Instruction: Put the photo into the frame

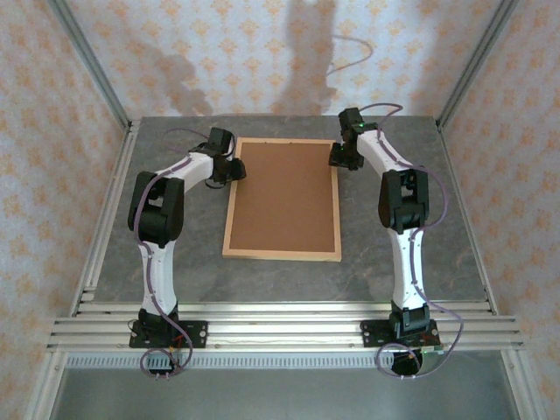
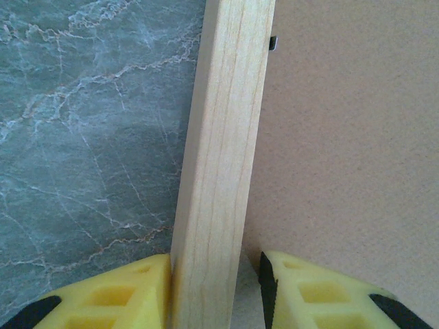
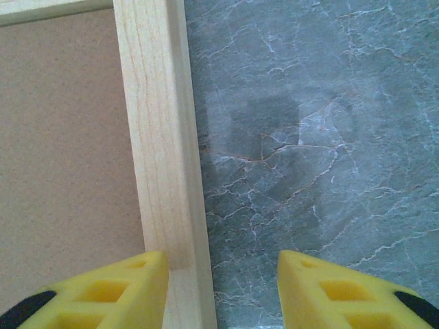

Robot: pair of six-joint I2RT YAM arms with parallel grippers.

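In the overhead view, the left gripper (image 2: 214, 262) sits at the upper left corner of the frame (image 1: 280, 255). Its wrist camera shows the yellow fingers (image 2: 116, 295) on either side of the left wooden rail. The outer finger is against the wood and the inner one a sliver off, so I cannot tell whether it is truly pinching.

The frame lies flat in the middle of the grey marble table (image 1: 201, 271), back side up, with the brown backing board (image 1: 284, 197) filling its opening.

At the upper right corner, the right gripper (image 3: 221, 259) is partly open and holding nothing. One finger is over the right rail and the other over bare table, well clear of the wood.

Progress looks either very early or nearly finished: the board is seated, and I cannot tell whether the photo is already under it. If it isn't, the board has to come out first.

The frame's long axis runs from bottom to top of the picture, away from the arm bases, with its short sides nearest and farthest.
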